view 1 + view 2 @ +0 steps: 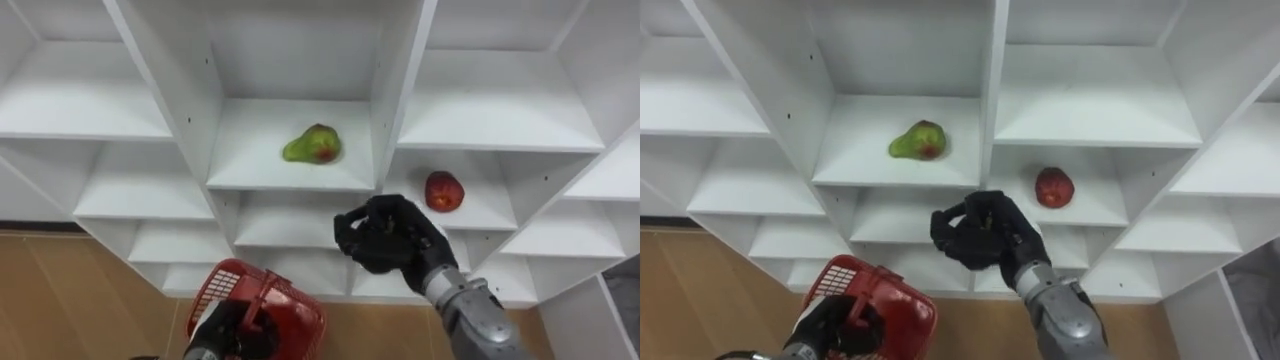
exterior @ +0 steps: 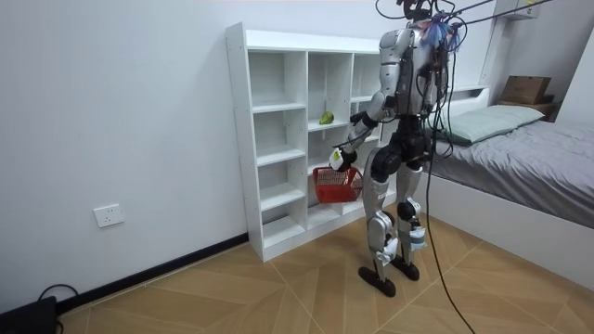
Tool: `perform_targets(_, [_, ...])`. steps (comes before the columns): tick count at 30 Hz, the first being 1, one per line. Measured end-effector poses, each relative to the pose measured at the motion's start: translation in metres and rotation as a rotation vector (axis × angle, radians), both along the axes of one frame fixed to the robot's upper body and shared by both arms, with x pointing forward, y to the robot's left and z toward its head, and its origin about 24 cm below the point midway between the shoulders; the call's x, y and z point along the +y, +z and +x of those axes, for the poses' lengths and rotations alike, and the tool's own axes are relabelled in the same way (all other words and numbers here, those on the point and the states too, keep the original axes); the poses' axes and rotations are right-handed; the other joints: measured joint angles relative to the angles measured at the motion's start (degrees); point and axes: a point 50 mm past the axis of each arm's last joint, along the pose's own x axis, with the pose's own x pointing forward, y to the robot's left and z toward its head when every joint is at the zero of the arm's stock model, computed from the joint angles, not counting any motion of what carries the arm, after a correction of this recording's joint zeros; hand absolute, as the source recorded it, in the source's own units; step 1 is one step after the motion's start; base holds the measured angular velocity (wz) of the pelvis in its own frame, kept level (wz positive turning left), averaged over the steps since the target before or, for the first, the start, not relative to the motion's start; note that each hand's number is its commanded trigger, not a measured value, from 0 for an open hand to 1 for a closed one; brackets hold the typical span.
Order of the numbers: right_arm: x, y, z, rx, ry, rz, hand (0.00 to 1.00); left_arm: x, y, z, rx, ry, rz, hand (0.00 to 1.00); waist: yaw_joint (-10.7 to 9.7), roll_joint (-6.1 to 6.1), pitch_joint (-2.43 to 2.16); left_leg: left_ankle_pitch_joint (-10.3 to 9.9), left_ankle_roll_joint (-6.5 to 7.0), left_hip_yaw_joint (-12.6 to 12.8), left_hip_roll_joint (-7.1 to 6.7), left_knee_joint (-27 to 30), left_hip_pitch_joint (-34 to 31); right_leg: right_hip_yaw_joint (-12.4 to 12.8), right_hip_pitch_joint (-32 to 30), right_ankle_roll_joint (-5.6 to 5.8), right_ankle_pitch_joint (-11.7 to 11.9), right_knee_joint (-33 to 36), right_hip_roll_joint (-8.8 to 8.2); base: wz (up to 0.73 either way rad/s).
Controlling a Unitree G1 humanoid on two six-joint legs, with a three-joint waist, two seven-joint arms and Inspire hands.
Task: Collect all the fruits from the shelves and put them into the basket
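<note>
Where the robot stands, closet: white open-shelved unit (image 1: 300,60) directly ahead, both fruits on it.
Basket: red plastic mesh basket (image 1: 290,310), low before the bottom shelves; contents cannot be told.
Right hand (image 1: 385,235): raised before the middle shelves, fingers curled, nothing seen in them.
Left hand (image 1: 225,330): clamped on the basket's handle.
Pear: green, red-blushed pear (image 1: 312,145), centre compartment.
Apple: round red apple (image 1: 444,191), next compartment right, one shelf lower, near the right hand.
Progress: seemingly early; both picks remain.

Left hand (image 1: 228,333) grips basket (image 1: 300,318) — right hand (image 1: 385,238) curled.
</note>
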Motion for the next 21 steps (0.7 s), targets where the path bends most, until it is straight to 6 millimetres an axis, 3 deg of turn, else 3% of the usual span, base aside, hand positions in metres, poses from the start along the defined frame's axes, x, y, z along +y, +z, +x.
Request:
perform_targets(4, [-0.002,-0.007,-0.001,0.030,0.000,-0.020,1.00,-0.006,0.002,0.004,-0.012,0.000,-0.048,1.00,-0.01,0.00,0.07,0.01,0.03,-0.08,0.00,1.02,-2.75,-0.14,-2.43,0.03,0.11,0.50,-0.07,0.00])
perform_targets(8, [-0.004,-0.022,-0.003,0.095,0.003,-0.049,1.00,-0.014,0.005,0.010,-0.032,-0.023,-0.076,1.00,-0.01,-0.02,0.70,0.01,0.03,-0.08,0.02,1.58,-3.98,-0.21,-3.52,0.03,0.11,0.91,-0.16,0.01])
perform_targets(21, [-0.003,-0.030,0.002,0.132,0.000,-0.091,1.00,-0.028,0.019,0.034,-0.119,-0.074,-0.144,1.00,0.10,1.02,0.87,0.06,0.07,-0.92,-0.05,1.84,-6.16,-1.41,-5.23,0.02,0.11,0.90,-0.24,0.03])
